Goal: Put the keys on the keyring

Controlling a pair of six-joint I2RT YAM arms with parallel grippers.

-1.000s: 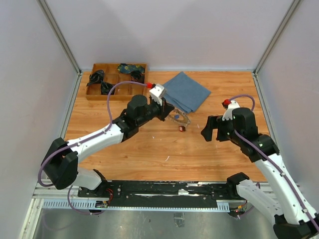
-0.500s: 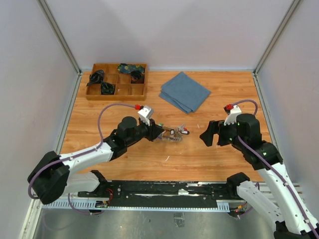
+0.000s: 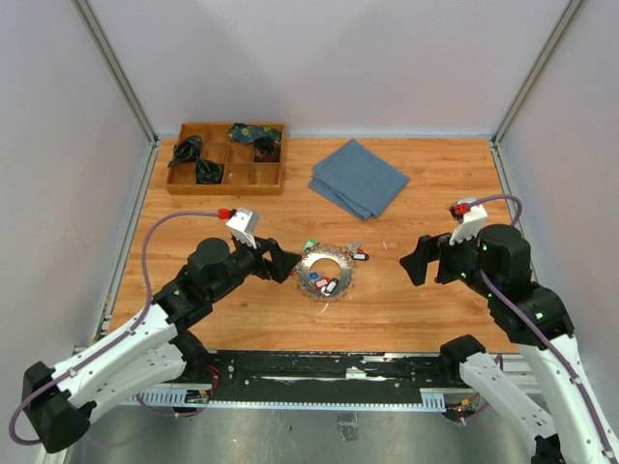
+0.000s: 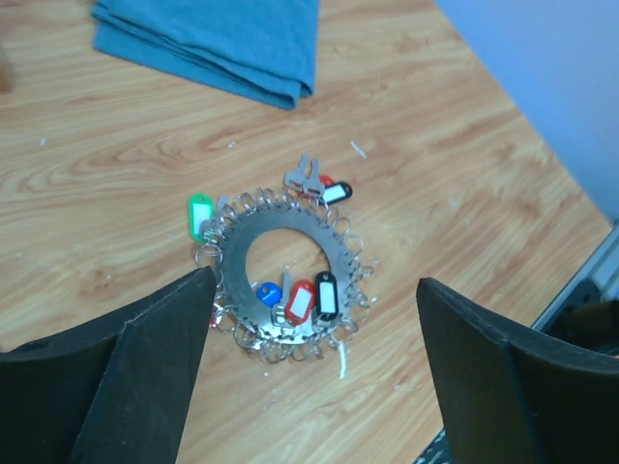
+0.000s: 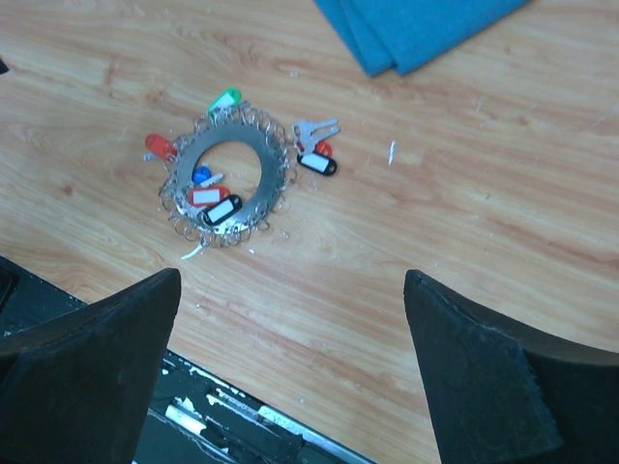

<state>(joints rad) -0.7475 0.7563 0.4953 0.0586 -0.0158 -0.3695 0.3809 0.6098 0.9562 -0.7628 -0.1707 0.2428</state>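
The large silver metal keyring (image 3: 309, 276), fringed with small wire loops and keys, now lies flat on the wooden worktop (image 3: 222, 217), a little below the centre of the overhead view. A second ago the left gripper (image 3: 282, 263) was carrying it near the folded blue cloth (image 3: 360, 179). It has since brought the ring down toward the near edge and let go. Its jaws now stand wide and empty, just left of the ring and apart from it, with the arm drawn back toward the lower left. The right gripper (image 3: 418, 263) has eased slightly to the right; its jaws are wide and hold nothing, well clear of the ring on the right side. In the left wrist view the ring sits between the two dark fingers, with blue, red and black oblong tags resting on its lower part and a green tag (image 4: 198, 215) at its upper-left rim. Whether each of these is actually threaded on cannot be told. A pair of loose silver keys with black and red tags (image 4: 324, 187) lies just beside the ring's upper-right rim and looks unattached. The ring seems to have been set down where both arms can reach it, but both arms are now drawing back, leaving those loose keys on the worktop. The wooden compartment tray (image 3: 227, 179) at upper left is untouched.
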